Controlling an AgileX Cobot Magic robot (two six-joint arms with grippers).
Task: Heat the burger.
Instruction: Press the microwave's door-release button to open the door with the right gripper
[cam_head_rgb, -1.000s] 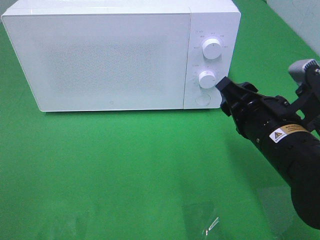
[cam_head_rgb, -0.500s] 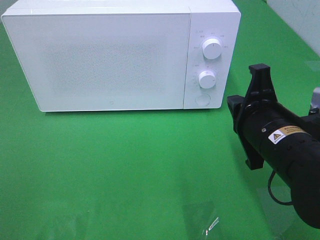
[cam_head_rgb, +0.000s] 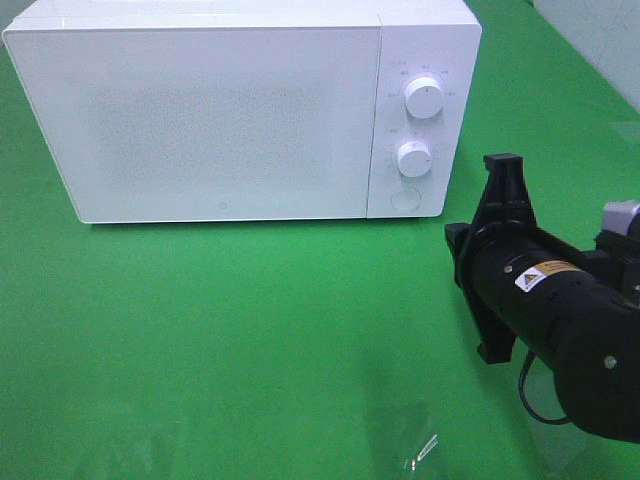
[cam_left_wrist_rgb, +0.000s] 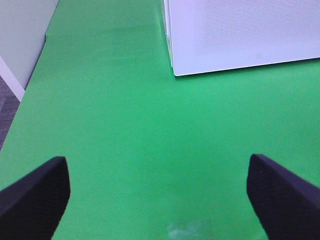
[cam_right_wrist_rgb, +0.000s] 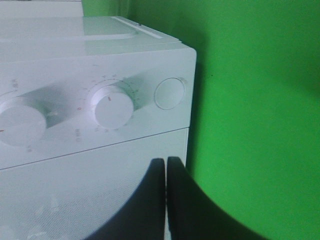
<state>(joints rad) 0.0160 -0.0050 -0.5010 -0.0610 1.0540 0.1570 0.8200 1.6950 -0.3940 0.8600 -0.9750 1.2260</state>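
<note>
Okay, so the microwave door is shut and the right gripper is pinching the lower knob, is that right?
Not quite. The microwave door is shut, but the right gripper is not on the lower knob: its fingers are closed on nothing, apart from the knob. The right wrist view shows it.

burger | look, pose: cannot tell | position: hidden in all views

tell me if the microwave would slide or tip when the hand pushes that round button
Probably neither. The microwave is a wide, low box sitting flat on the green mat, so tipping seems unlikely. The round button sits low on the panel, giving little leverage. It might creep back if the mat is slick.
</note>
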